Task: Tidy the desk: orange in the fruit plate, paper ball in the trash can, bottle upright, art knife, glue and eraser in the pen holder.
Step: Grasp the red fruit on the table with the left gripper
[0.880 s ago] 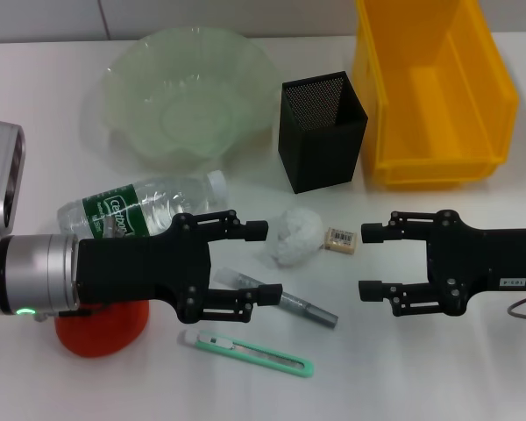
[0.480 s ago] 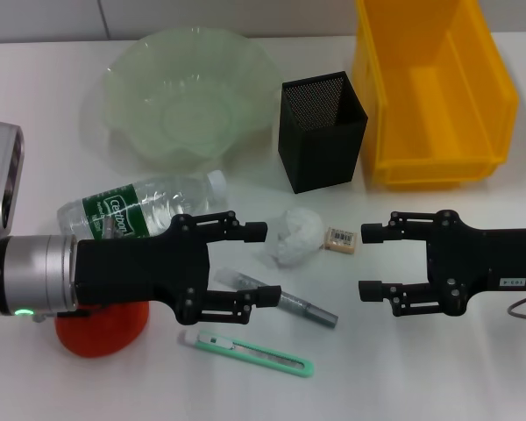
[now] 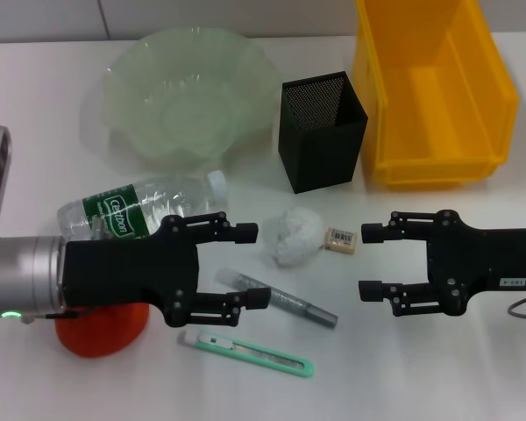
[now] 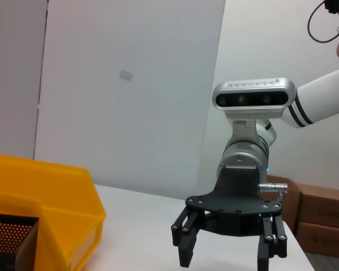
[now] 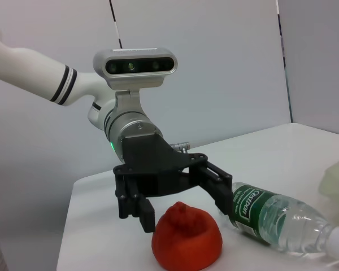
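While nothing on the desk had yet been put away, the left gripper (image 3: 247,265) hung with its jaws spread wide and empty, and the right gripper (image 3: 369,260) faced it across the clutter, equally wide and empty. Nearest the camera, just below the left fingertips, lay the art knife (image 3: 246,352), flat and thin, likely awkward to pinch except across its green body. The glue stick lay just beyond its lower finger, stiff and round, so it would probably roll; a grasp across its middle looked safest. Under the left wrist sat the orange (image 3: 99,330), partly hidden, firm-looking and wide enough to need the full opening. Between the two grippers rested the paper ball (image 3: 291,237), light and crushable, and beside it the small eraser (image 3: 339,239), close to the right gripper's upper finger. The bottle (image 3: 143,210) lay on its side behind the left gripper; smooth plastic, best taken around the body. Farther off stood the pen holder (image 3: 322,132), fruit plate (image 3: 188,105) and yellow bin (image 3: 431,90).
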Available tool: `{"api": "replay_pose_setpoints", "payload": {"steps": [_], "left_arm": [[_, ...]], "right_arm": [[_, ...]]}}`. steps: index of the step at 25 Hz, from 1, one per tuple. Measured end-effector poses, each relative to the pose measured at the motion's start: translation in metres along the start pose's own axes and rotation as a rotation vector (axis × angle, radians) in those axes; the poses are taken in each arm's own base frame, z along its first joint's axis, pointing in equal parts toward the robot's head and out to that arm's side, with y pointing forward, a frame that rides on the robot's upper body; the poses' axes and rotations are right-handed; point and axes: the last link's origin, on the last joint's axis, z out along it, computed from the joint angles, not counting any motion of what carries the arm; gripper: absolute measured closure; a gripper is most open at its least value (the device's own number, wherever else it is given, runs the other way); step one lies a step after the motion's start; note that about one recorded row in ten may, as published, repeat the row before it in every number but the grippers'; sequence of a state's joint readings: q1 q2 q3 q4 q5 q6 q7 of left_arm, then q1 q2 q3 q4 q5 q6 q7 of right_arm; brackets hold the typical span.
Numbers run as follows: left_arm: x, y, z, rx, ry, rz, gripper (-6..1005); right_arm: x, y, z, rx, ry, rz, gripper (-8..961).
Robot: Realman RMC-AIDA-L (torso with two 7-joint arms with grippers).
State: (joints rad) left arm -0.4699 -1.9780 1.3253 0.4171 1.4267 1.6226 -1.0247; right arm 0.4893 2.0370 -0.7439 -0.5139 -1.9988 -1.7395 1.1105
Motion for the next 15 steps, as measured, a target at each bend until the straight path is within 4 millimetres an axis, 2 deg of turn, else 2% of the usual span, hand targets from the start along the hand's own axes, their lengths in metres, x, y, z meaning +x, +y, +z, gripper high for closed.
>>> {"api": "replay_pose_setpoints", "payload": {"steps": [15], "left_arm": [[-0.007, 0.004, -0.052, 0.067, -0.031, -0.020, 197]], "right_arm": [[0.000, 0.000, 0.000, 0.003, 0.001, 0.006, 197]]}}
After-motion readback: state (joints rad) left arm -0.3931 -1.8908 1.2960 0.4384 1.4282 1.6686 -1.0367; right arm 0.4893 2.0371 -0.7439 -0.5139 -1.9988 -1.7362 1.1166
